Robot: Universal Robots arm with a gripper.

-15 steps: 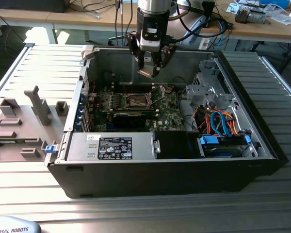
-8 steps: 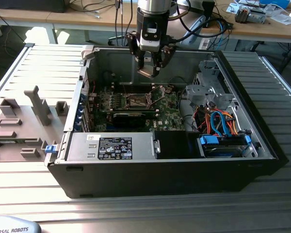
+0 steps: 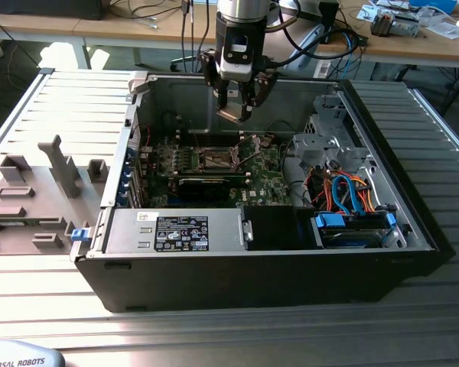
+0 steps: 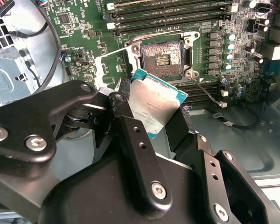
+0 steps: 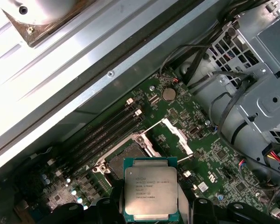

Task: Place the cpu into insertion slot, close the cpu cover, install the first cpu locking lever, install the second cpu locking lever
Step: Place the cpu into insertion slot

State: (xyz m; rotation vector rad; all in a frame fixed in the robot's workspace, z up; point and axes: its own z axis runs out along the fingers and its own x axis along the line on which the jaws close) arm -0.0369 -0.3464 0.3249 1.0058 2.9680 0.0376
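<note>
My gripper (image 3: 236,113) hangs inside the open computer case, above the motherboard, shut on the cpu (image 3: 233,115). In both wrist views the cpu (image 4: 154,107) (image 5: 150,189) is a flat silver square with a teal rim, pinched at two opposite edges by the black fingers (image 4: 130,126). The insertion slot (image 4: 161,55) (image 3: 216,158) lies bare below it, its contact field showing, and is partly hidden behind the chip in the first wrist view. The cpu cover (image 5: 176,134) (image 4: 105,63) is swung up and open beside the socket. A thin wire lever (image 4: 209,91) sticks out near the socket's corner.
Memory slots (image 4: 168,14) run along one side of the socket. A labelled power supply box (image 3: 176,229) fills the case's near side, and a drive cage (image 3: 329,145) with orange and blue cables (image 3: 352,191) stands at the exterior view's right. Grey fixtures (image 3: 61,168) stand outside the case.
</note>
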